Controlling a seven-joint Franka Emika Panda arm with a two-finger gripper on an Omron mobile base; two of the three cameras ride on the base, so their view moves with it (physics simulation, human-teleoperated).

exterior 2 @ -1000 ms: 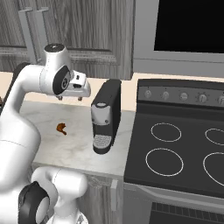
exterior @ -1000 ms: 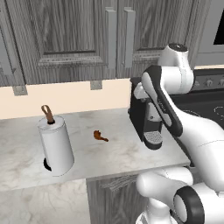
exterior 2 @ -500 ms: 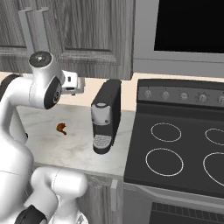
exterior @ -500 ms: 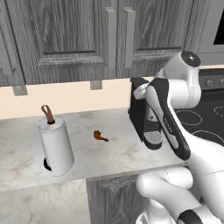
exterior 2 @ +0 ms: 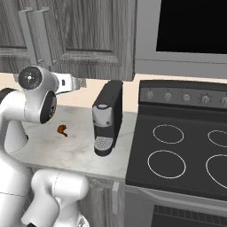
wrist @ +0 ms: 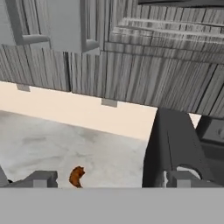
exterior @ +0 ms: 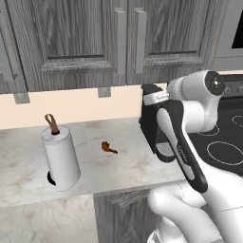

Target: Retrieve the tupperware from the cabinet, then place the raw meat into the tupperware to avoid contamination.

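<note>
Grey-wood cabinet (exterior: pixel 95 42) shut above marble counter (exterior: pixel 128 166); brown meat (exterior: pixel 108 147) lying loose between towel roll (exterior: pixel 60 159) and coffee machine (exterior 2: pixel 107 117); end effector (wrist: pixel 109 179) spread wide, empty, raised near cabinet.

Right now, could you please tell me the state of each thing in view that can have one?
cabinet: both doors shut.
raw meat: lying bare on the counter, untouched.
gripper: open, holding nothing, up near the cabinet doors.
paper towel roll: upright on its holder.
coffee machine: upright, nothing under its spout.
stove: burners bare.
</note>
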